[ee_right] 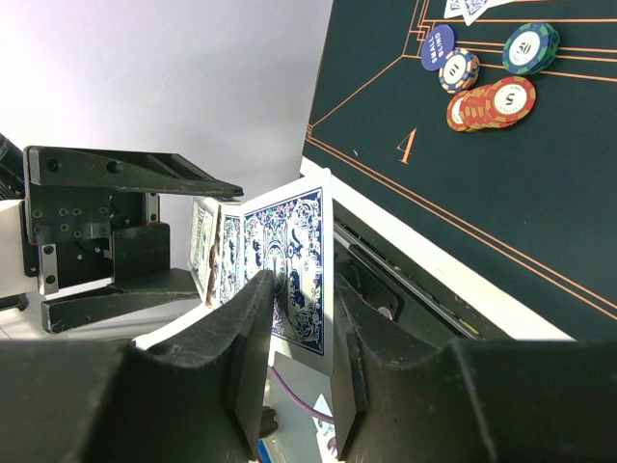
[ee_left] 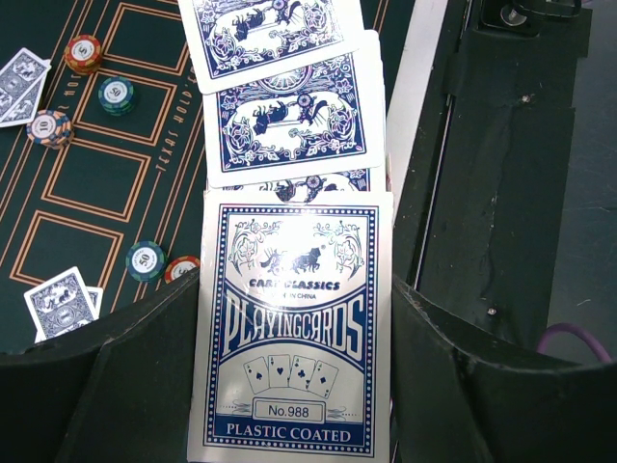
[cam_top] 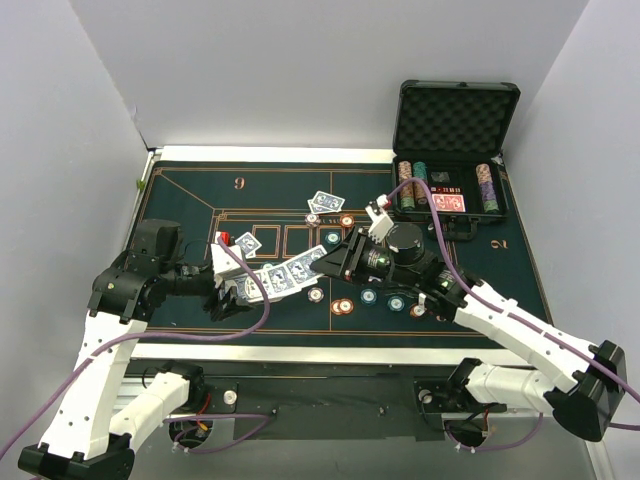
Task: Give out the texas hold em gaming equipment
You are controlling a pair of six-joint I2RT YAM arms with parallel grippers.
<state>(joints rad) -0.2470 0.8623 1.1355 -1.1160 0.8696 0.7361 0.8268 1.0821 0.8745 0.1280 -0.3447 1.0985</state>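
My left jaws clamp the card box; right jaws straddle the end card, grip unclear. Next I pinch, draw.

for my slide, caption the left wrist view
Left jaws hold a playing-card box with blue-backed cards sticking out above the green mat, chips beyond.

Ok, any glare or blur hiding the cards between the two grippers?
Left wrist: mild sheen across the deck, print legible; its fingers dark and soft. Right wrist: near fingers blurred, the card between them and the chips sharp. Top view: evenly lit, no harsh shadows.
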